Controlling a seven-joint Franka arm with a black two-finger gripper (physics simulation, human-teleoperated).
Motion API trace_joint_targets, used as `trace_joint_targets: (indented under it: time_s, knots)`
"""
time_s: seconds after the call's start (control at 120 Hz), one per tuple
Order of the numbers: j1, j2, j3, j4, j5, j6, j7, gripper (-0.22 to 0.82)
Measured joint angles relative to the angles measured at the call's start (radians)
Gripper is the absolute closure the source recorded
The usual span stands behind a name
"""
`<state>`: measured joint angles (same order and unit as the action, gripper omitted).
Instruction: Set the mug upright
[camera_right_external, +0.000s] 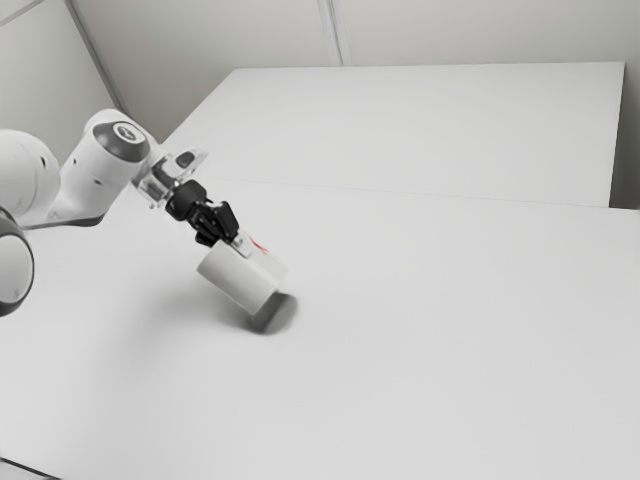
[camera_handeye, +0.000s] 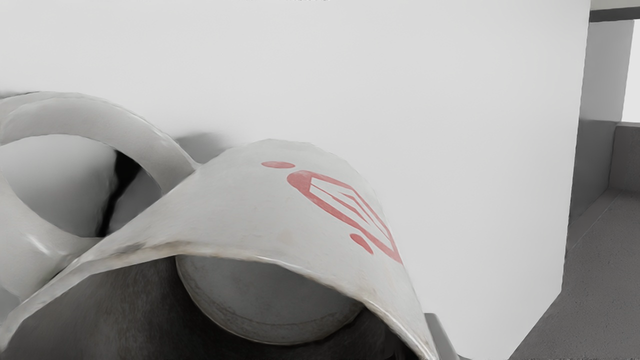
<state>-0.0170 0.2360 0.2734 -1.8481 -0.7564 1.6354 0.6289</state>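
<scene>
Mug not upright: it's tipped over at a slant, off the bench as far as I can judge, with its dark shadow on the bench just below it. Fingers look clenched on the mug's wall near the rim; one pad is against the outside, its mate is hard to make out, so the grasp is judged mostly from the mug hanging at that tilt.

Progress: partway, I'd say. The hold seems to be there; upright pose isn't. Left to do: swing the mug until its base faces down, set it flat on the bench, let go, back off. Mouth is toward the fingers in the wrist view, inside bottom visible, handle sticking out from the side, red print on the outer wall.

Around the mug: open bench on the exterior view's right of it, another pale surface farther beyond. No obstacle near the mug. Main risks: handle could catch the bench during the turn, or the mug could pivot in a rim hold and land tilted.
</scene>
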Motion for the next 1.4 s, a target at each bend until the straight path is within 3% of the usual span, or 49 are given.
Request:
trace_joint_targets:
  time_s: [0.208, 0.467, 0.7, 0.867, 1.4]
  knots:
    - [-0.131, -0.114, -0.002, -0.034, 0.243, 0.109, -0.053, 0.78]
    - [-0.122, -0.247, -0.100, -0.218, 0.508, 0.335, -0.116, 0.79]
    - [-0.159, -0.293, -0.169, -0.299, 0.758, 0.423, -0.217, 0.79]
    - [-0.220, -0.293, -0.197, -0.317, 0.834, 0.447, -0.297, 0.78]
    - [-0.215, -0.182, -0.204, -0.302, 0.845, 0.504, -0.485, 0.78]
